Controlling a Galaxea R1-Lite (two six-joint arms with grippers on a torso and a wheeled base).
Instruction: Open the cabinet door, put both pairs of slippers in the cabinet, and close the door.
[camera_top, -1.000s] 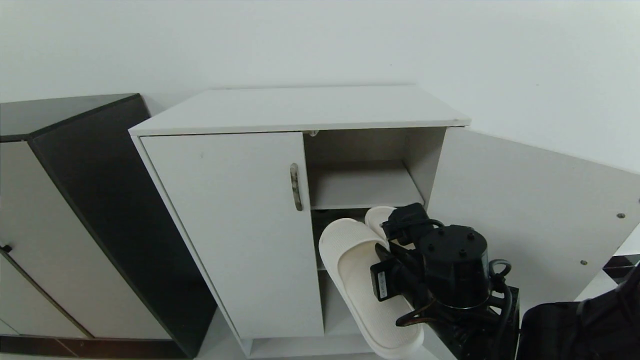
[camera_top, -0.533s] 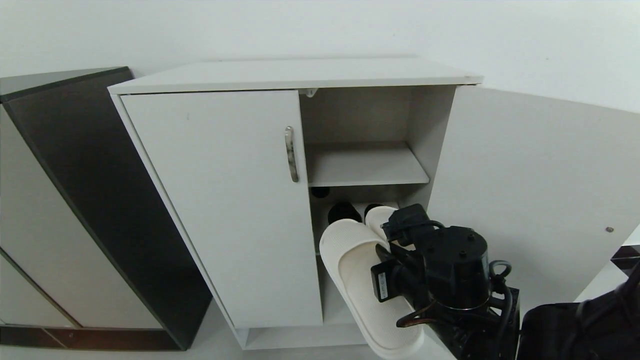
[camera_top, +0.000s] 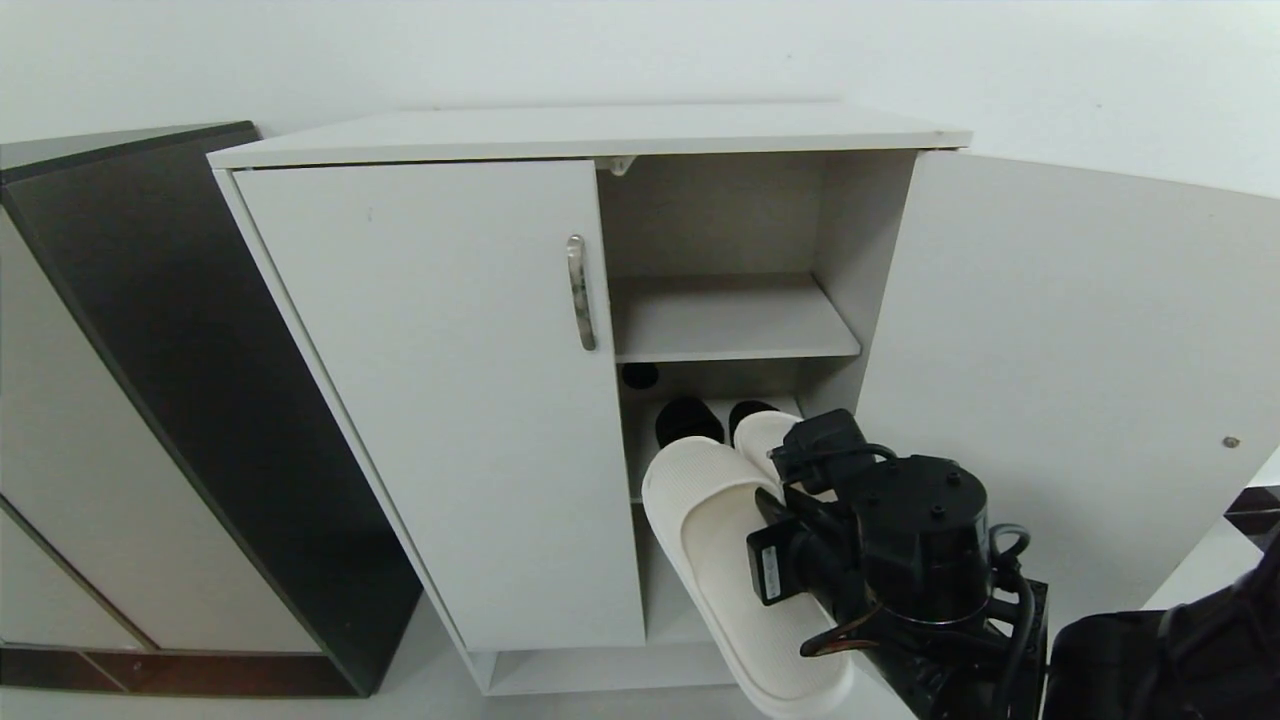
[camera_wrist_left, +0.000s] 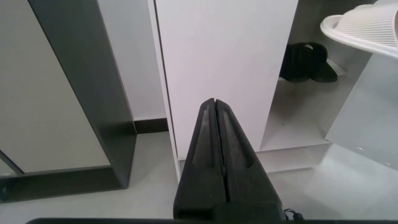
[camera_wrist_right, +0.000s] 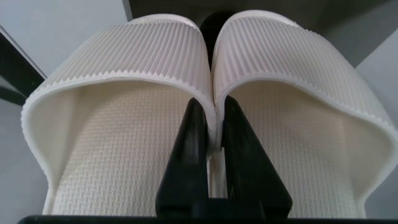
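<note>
pinching the white slippers (camera_top: 700, 520) by their inner walls, my right gripper (camera_wrist_right: 211, 121) holds seemingly light, springy foam before the cabinet (camera_top: 590, 135); left gripper (camera_wrist_left: 214, 107) closed, empty.

Black slippers (camera_top: 688, 422) partly behind white pair (camera_top: 715, 530)

The cabinet (camera_top: 590, 135) stands against the wall (camera_top: 600, 50), with a second cabinet (camera_top: 150, 350) just beside it on the left. Its left door (camera_top: 430, 400) covers the left half, the handle (camera_top: 578, 292) at that door's right edge. The right door (camera_top: 1050, 350) is swung out to the right, leaving the right half open. Inside, an upper shelf (camera_top: 730, 320) sits high, and one pair of slippers (camera_top: 690, 420) lies on the shelf below it. Nearer, before the opening, the other pair of slippers (camera_top: 710, 530) hangs side by side, toes toward the cabinet, inner walls pinched between the fingers of the right gripper (camera_wrist_right: 211, 124). The left gripper (camera_wrist_left: 214, 106) is low before the left door, above the floor (camera_top: 420, 690).
</note>
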